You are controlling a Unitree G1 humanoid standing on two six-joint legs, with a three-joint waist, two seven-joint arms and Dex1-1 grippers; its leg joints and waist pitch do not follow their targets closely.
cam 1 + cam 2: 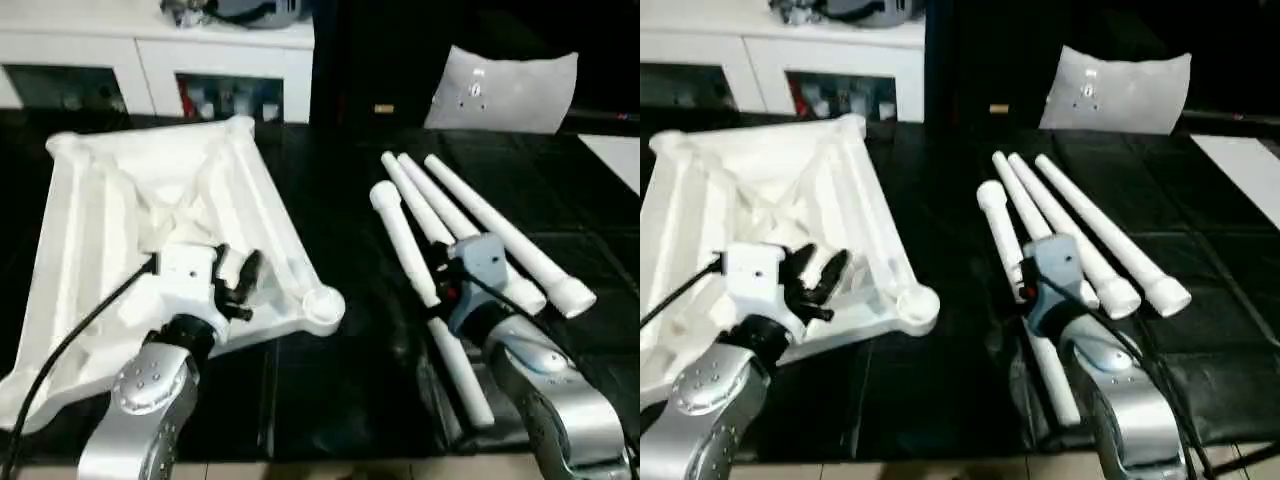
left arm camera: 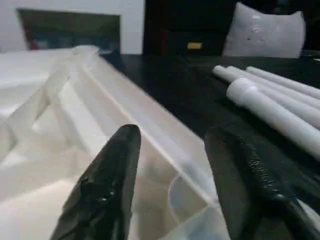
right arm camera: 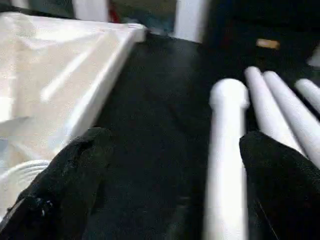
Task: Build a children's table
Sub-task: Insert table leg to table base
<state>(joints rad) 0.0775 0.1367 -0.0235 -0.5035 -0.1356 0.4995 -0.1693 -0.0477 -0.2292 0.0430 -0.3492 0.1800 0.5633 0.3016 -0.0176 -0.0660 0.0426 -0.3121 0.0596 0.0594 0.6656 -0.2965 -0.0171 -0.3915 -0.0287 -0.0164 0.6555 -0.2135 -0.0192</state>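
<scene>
Dim, soft-focus pictures; white plastic glares against the black surface.

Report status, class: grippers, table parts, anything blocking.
Left gripper open over the tabletop, holding nothing. Right gripper wide open, fingers straddling the nearest leg. Tabletop ribs up, four legs loose beside it, none screwed in. Nothing blocking.

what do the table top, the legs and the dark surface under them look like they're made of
Table top: likely moulded plastic, white and semi-glossy; ribs and round corner sockets look cast in one piece.
Legs: apparently the same white plastic, smooth tapered rounds with soft highlights.
Surface: black, glossy and seamed into panels; possibly vinyl or coated matting, hard to tell.
</scene>
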